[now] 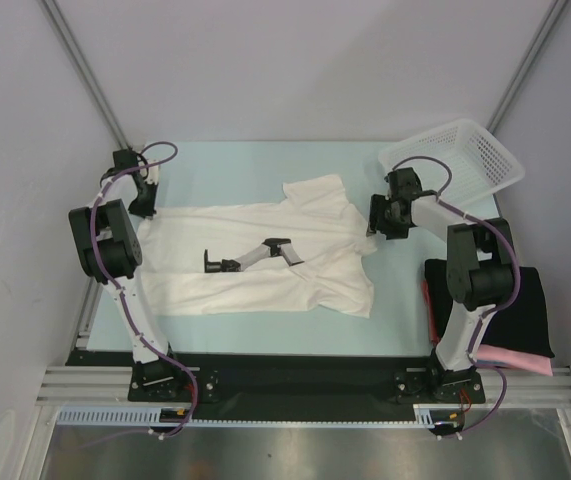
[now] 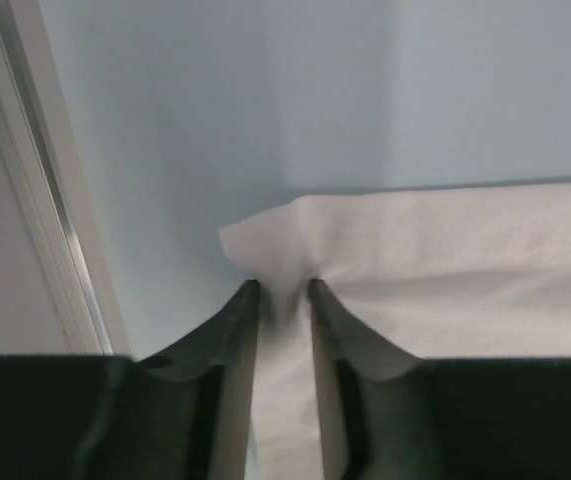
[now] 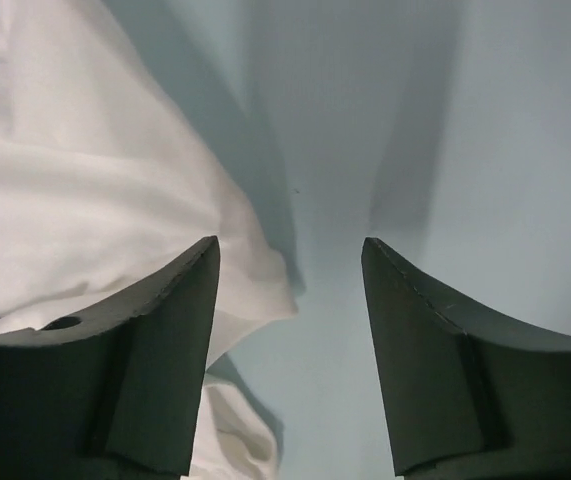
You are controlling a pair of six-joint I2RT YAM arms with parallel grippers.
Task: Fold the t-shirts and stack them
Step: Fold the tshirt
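Left tool (image 2: 283, 290) pinches narrowly on a corner of the white t-shirt (image 2: 445, 260), which spreads to its right on the desk (image 2: 265, 100). Right tool (image 3: 290, 245) gapes wide, empty, cloth at its left. Soft, light fabric, probably best gripped at corners.

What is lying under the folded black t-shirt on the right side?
A pink cloth corner sticks out beneath the black folded t-shirt; the rest of it is hidden.
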